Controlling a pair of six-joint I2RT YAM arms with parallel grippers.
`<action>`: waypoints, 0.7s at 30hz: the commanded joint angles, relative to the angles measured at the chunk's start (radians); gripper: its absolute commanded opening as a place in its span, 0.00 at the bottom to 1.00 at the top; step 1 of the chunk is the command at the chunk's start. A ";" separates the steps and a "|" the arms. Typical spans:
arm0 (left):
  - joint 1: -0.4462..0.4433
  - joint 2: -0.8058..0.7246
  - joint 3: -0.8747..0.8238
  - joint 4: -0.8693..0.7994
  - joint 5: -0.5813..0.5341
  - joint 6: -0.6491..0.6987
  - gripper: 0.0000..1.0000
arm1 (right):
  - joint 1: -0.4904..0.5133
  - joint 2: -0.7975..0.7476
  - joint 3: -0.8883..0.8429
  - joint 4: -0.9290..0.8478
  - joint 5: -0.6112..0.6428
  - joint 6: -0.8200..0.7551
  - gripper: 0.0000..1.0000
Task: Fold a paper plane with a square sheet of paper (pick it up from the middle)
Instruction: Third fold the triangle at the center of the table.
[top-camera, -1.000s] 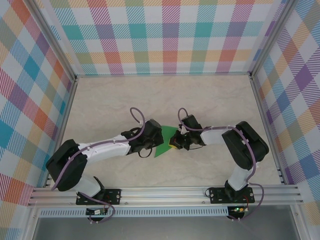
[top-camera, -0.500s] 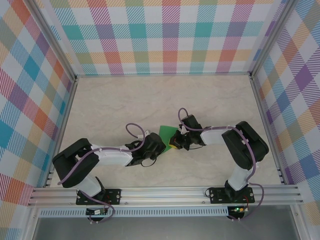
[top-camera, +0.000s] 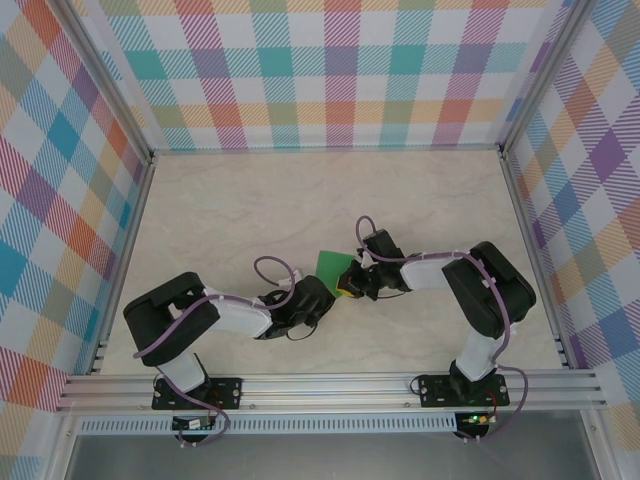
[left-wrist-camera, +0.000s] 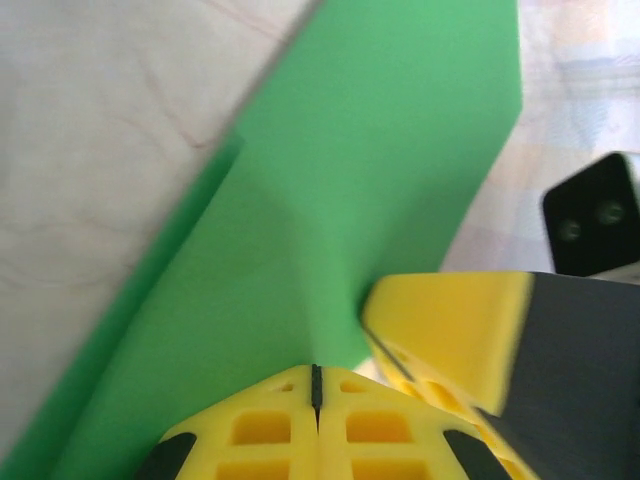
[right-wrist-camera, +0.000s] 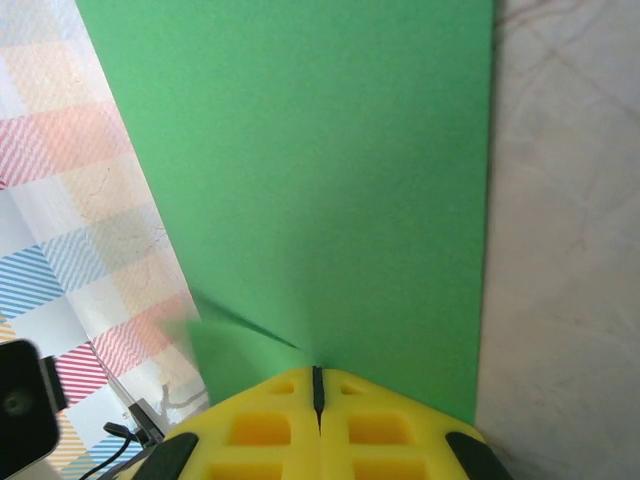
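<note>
Green paper (top-camera: 331, 265) half under left pincer (top-camera: 322, 290)

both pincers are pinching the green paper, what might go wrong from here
The left pincer and right pincer grip the paper close together. Pulling apart may tear it; twisting may add a stray crease. Their yellow fingers nearly meet in the left wrist view, so they might collide.

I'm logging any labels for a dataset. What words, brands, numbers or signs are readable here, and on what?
None can be read.
The green paper, the checked walls and the table carry no text.
The small circuit board by the left arm's base is too small to read.
</note>
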 joint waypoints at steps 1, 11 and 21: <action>-0.014 0.017 -0.032 0.023 -0.054 -0.024 0.00 | 0.010 0.074 -0.045 -0.109 0.089 0.006 0.00; -0.013 -0.057 -0.070 -0.065 -0.132 -0.021 0.00 | 0.009 0.074 -0.041 -0.184 0.144 -0.008 0.00; -0.013 -0.137 -0.102 -0.178 -0.170 -0.025 0.00 | 0.008 0.086 -0.046 -0.210 0.168 -0.006 0.00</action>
